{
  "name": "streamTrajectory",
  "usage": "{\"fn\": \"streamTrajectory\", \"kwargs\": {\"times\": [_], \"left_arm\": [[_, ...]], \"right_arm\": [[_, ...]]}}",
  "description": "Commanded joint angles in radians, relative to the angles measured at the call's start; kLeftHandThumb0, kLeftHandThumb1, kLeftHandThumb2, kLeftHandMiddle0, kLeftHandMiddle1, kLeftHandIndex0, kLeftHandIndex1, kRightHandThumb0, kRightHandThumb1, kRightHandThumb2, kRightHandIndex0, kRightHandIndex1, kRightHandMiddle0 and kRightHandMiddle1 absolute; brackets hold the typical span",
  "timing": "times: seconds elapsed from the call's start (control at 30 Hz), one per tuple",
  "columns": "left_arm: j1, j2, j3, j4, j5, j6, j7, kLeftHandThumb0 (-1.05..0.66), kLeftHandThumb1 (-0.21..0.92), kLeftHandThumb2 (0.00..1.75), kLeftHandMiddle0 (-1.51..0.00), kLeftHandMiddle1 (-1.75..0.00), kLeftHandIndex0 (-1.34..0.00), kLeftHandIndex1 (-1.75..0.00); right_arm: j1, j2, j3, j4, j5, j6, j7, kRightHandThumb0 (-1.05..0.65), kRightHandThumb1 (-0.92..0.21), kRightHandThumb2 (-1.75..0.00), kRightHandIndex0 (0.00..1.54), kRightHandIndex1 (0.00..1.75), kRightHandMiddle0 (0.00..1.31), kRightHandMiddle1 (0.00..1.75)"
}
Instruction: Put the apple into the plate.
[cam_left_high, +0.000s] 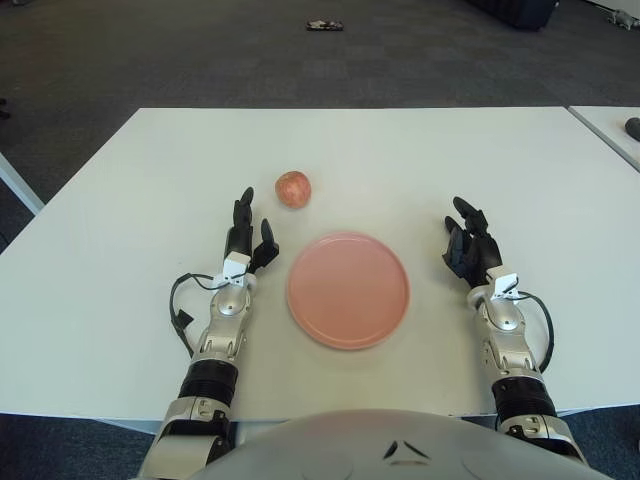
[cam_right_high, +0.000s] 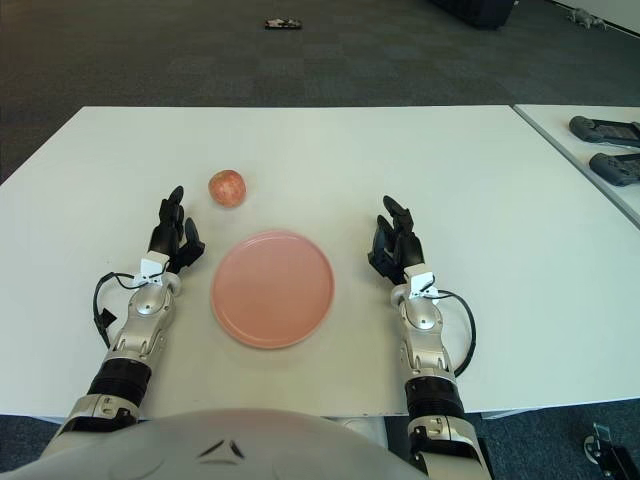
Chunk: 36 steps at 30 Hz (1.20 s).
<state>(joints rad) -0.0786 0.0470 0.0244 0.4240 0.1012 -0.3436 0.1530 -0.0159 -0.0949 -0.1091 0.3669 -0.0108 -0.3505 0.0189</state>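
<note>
Red-skinned apple (cam_left_high: 293, 189): on the white bench (cam_left_high: 120, 200), just ahead and slightly right of the left robot hand, apart from its fingertips.
Plate (cam_left_high: 348, 289): pink, round, empty, lying between the two robot hands, nearer the robot than the apple.
Left robot hand (cam_left_high: 247, 240): just left of the plate, fingers loosely extended forward, holding nothing.
Right robot hand (cam_left_high: 472, 247): right of the plate with a gap, fingers relaxed and slightly spread, holding nothing.
</note>
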Motion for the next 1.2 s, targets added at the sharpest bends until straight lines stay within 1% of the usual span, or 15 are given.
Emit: {"fn": "streamTrajectory", "kwargs": {"times": [0.0,0.87,1.03,1.1,1.17], "left_arm": [[0.006,0.006,0.002,0.025,0.005,0.019,-0.005,-0.82,0.92,0.97,-0.13,0.0,0.0,-0.35],[0.007,0.005,0.005,0.024,0.004,0.01,0.0,-0.82,0.92,0.98,-0.14,0.0,0.0,-0.37],[0.009,-0.003,0.012,-0.013,0.009,-0.004,0.025,-0.84,0.92,0.96,-0.14,0.0,0.0,-0.39],[0.009,0.017,0.023,-0.095,0.009,0.021,0.017,-0.85,0.92,0.95,-0.13,0.0,0.0,-0.4],[0.012,0.024,0.027,-0.134,0.01,0.038,0.012,-0.85,0.92,0.95,-0.13,0.0,0.0,-0.4]], "right_arm": [[0.029,0.007,0.005,0.025,0.006,0.036,0.001,-0.72,-0.92,-0.92,0.17,0.0,0.0,0.38],[0.029,0.01,0.004,0.023,0.006,0.037,-0.002,-0.72,-0.92,-0.91,0.18,0.0,0.0,0.38],[0.029,0.01,0.004,0.026,0.008,0.033,0.0,-0.72,-0.92,-0.91,0.18,0.0,0.0,0.38],[0.027,0.009,0.003,0.028,0.009,0.032,0.002,-0.72,-0.92,-0.91,0.17,0.0,0.0,0.38],[0.026,0.009,0.003,0.03,0.01,0.032,0.003,-0.71,-0.92,-0.91,0.17,0.0,0.0,0.38]]}}
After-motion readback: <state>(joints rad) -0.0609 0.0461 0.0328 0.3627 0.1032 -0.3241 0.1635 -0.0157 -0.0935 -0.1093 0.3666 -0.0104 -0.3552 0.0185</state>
